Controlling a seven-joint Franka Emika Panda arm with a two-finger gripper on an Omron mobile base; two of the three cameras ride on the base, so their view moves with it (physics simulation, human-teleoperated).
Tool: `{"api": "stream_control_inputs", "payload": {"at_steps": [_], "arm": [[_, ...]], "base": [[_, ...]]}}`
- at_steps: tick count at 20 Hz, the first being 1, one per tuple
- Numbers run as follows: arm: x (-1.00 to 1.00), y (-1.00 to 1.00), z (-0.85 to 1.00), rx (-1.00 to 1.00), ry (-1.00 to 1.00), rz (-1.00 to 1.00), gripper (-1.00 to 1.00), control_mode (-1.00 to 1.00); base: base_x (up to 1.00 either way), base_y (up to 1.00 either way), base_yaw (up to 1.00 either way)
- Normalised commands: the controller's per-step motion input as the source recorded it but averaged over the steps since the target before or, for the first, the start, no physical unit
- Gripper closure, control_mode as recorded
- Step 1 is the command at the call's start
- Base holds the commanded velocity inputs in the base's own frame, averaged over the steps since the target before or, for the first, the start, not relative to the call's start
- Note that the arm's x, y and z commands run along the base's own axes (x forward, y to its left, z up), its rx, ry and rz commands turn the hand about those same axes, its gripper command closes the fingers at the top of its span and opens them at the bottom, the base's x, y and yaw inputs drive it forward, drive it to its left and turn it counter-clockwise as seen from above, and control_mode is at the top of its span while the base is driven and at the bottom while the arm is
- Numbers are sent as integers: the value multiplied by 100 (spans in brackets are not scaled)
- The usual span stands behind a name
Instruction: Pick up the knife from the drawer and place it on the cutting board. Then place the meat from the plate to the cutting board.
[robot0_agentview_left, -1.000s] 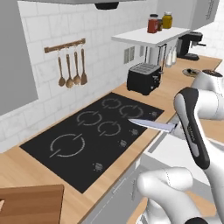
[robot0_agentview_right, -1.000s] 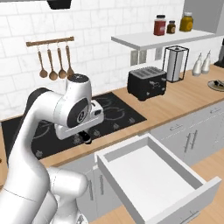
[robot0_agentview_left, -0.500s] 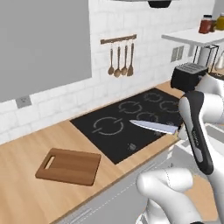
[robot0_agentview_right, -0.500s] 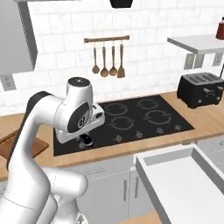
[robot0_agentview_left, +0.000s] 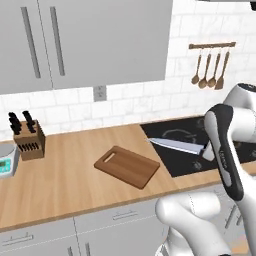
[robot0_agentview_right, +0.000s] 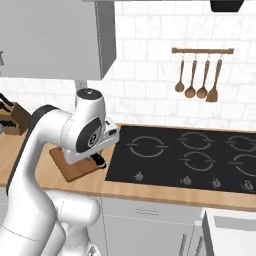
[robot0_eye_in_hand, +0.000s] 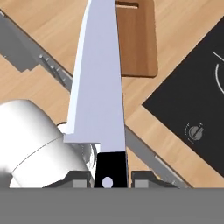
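Hand view: knife (robot0_eye_in_hand: 98, 83) apparently gripper-clamped (robot0_eye_in_hand: 108, 178).

knife (robot0_eye_in_hand: 98, 83) handle end hidden; cutting board (robot0_agentview_right: 75, 167) partly behind arm

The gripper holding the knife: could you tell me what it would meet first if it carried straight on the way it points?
Probably the counter's front edge, short of the cutting board: in the hand view the knife held by the gripper points toward it over bare counter, though depth is unclear.
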Motion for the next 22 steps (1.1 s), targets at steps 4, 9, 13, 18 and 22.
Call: {"api": "stream_control_inputs", "payload": {"at_steps": [4,9,13,18,22], "arm": [[0,0,0,0,0,0,100,100],[0,0,0,0,0,0,100,100],[0,0,0,0,0,0,100,-100],[7,19,-24,1,-4,-8,100,-100],[42,35,-30,1,-2,-7,100,-100]], "base": [[2,1,22],[0,0,2],[0,0,0],[0,0,0],[0,0,0]]}}
